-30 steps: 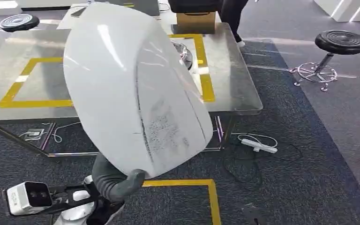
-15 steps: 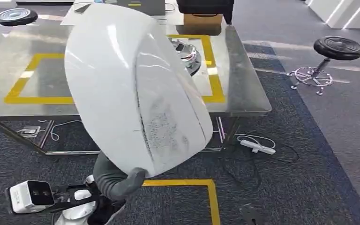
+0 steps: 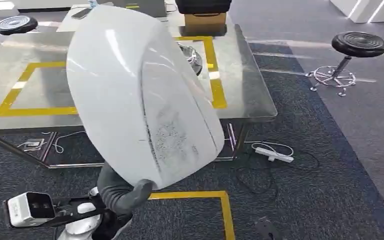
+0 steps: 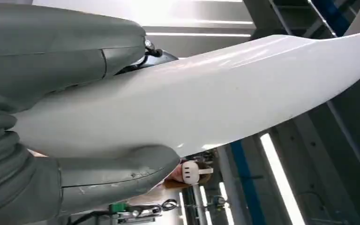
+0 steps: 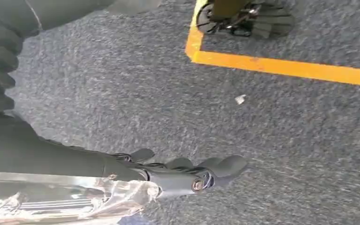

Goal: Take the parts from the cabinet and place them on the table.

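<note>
A large white curved panel (image 3: 140, 95) fills the middle of the head view, tilted, with a scuffed grey patch on its lower face. My left hand (image 3: 124, 192) grips its lower edge from below. In the left wrist view the grey thumb (image 4: 75, 56) and fingers (image 4: 117, 171) clamp the panel (image 4: 225, 98) from both sides. Behind the panel stands the table (image 3: 245, 100) with a yellow tape rectangle (image 3: 27, 109) on its top. My right hand (image 5: 183, 171) hangs over the dark carpet, its fingers loosely extended and holding nothing.
A shiny metal part (image 3: 192, 57) lies on the table by the panel's far edge, and a cardboard box (image 3: 205, 22) behind it. Black stools (image 3: 362, 45) (image 3: 15, 24) stand right and far left. A power strip (image 3: 273, 154) with cables and yellow floor tape (image 3: 222, 197) lie below the table. A person (image 4: 194, 171) shows below the panel in the left wrist view.
The whole picture sways slightly, so the camera has moved. The panel stays in my left hand at the same tilt.
</note>
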Action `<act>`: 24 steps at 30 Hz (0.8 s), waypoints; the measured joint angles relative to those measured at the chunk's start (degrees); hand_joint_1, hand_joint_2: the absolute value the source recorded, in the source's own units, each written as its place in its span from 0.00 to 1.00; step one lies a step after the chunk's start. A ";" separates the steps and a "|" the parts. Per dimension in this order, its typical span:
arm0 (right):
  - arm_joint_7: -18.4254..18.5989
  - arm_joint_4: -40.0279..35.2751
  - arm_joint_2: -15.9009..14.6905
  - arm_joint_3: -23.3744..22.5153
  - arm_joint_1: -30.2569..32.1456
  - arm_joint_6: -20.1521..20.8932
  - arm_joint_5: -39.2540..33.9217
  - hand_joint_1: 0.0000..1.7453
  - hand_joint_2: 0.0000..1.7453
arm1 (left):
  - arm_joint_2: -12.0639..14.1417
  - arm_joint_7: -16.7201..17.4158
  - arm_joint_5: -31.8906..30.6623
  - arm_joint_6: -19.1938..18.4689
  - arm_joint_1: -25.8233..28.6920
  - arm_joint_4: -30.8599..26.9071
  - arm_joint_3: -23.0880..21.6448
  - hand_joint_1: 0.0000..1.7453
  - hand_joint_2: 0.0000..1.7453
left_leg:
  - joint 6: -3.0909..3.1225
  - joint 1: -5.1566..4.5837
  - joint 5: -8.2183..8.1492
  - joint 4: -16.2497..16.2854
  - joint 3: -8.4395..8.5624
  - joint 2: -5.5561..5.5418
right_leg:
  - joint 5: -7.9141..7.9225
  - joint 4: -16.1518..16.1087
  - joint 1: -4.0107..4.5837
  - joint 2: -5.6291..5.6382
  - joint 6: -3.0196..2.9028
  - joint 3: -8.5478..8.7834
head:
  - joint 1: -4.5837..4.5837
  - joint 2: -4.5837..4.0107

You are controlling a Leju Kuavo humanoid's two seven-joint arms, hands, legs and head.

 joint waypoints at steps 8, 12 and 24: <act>-0.37 0.00 0.00 0.02 -0.03 0.20 0.41 0.00 1.00 | -0.04 -0.92 -3.72 2.45 0.08 0.15 0.13 1.00 1.00 | 1.45 -0.15 7.65 -15.34 7.04 -0.07 | -0.46 -0.27 0.42 0.42 1.24 0.14 | 0.07 -0.02; -1.09 0.00 0.02 0.11 -0.05 0.11 0.87 0.00 1.00 | -0.13 -0.94 -4.26 2.56 0.16 0.17 0.15 1.00 1.00 | 3.18 0.05 7.55 -15.81 8.19 -0.22 | -1.04 1.82 0.15 0.02 2.49 -0.25 | 0.20 -0.02; -3.28 0.04 0.17 0.22 0.82 -1.01 -0.09 0.00 1.00 | -0.15 2.91 -3.67 5.33 0.64 1.14 0.98 1.00 1.00 | 1.67 -0.17 4.77 -15.41 11.01 -0.24 | 2.16 0.55 0.20 -0.14 1.47 -2.98 | 0.48 -0.02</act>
